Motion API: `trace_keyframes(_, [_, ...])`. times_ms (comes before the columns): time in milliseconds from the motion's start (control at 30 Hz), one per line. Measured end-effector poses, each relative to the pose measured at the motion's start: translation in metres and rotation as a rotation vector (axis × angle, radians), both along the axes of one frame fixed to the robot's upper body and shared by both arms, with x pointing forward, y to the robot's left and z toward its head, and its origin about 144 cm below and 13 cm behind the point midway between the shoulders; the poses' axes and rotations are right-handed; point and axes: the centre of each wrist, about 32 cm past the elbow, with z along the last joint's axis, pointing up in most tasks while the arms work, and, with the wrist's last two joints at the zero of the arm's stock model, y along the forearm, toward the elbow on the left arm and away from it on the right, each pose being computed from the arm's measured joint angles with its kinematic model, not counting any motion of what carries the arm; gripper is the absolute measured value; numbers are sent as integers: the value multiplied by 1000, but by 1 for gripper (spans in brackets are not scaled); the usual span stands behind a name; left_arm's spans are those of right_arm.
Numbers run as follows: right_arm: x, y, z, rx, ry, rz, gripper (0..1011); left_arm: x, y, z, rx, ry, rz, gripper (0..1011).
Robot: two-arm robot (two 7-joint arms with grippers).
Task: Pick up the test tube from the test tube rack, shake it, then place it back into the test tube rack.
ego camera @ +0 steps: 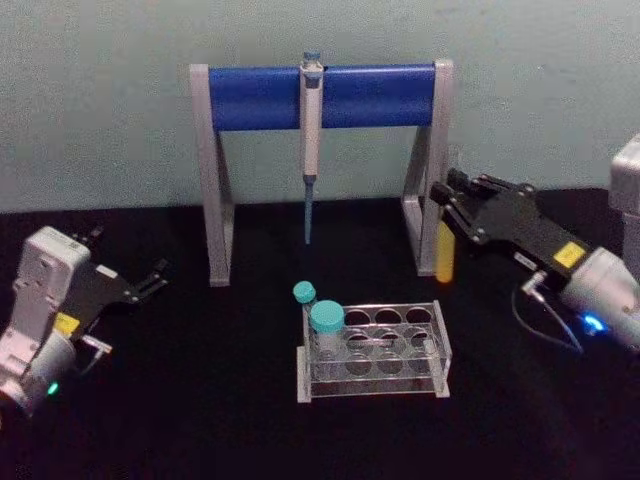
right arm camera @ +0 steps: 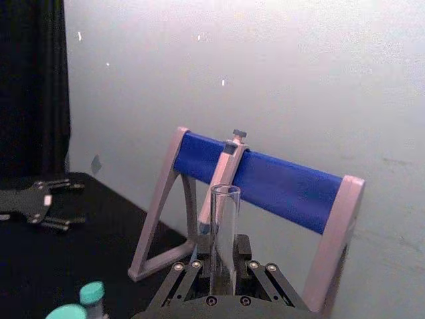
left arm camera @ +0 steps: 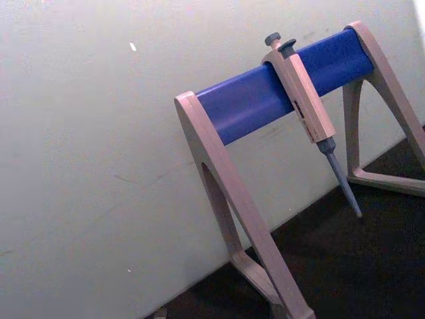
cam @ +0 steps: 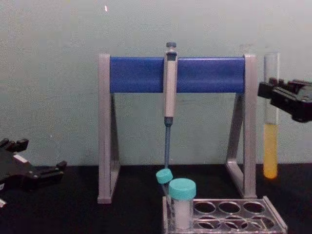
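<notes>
My right gripper (ego camera: 448, 207) is shut on the test tube (ego camera: 444, 252), a slim clear tube with yellow liquid in its lower part. It holds the tube upright in the air, just right of the pipette stand's right leg and behind the test tube rack (ego camera: 440, 352). From the chest, the tube (cam: 271, 146) hangs well above the table, gripped near its upper half by the gripper (cam: 270, 93). In the right wrist view the tube's open top (right arm camera: 224, 219) rises between the fingers (right arm camera: 192, 269). The left gripper (ego camera: 130, 257) rests open at the far left.
A grey-and-blue pipette stand (ego camera: 320, 95) with a hanging pipette (ego camera: 311, 140) stands at the back. The clear rack (cam: 226, 214) carries two teal-capped vials (ego camera: 326, 325) at its left end; its other holes are free. The table is black, with a pale wall behind.
</notes>
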Motion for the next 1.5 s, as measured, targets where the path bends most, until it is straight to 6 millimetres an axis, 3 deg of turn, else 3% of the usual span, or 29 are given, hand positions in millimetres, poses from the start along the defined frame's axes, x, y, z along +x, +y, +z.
trace_keyframes(300, [20,16,-7,87,0,77,229,0,0,0,0,0,0,1001])
trace_keyframes(667, [11,20,-18,224,73,233,229,0,0,0,0,0,0,1001])
trace_keyframes(933, [-16,3,-16,253,146,287,229,0,0,0,0,0,0,1001])
trace_keyframes(1167, [-38,-21,-5,155,173,198,229,0,0,0,0,0,0,1001])
trace_keyframes(1367, [-41,-31,1,73,154,102,228,0,0,0,0,0,0,1001])
trace_keyframes(1500, [-32,-33,4,16,131,32,229,0,0,0,0,0,0,1001])
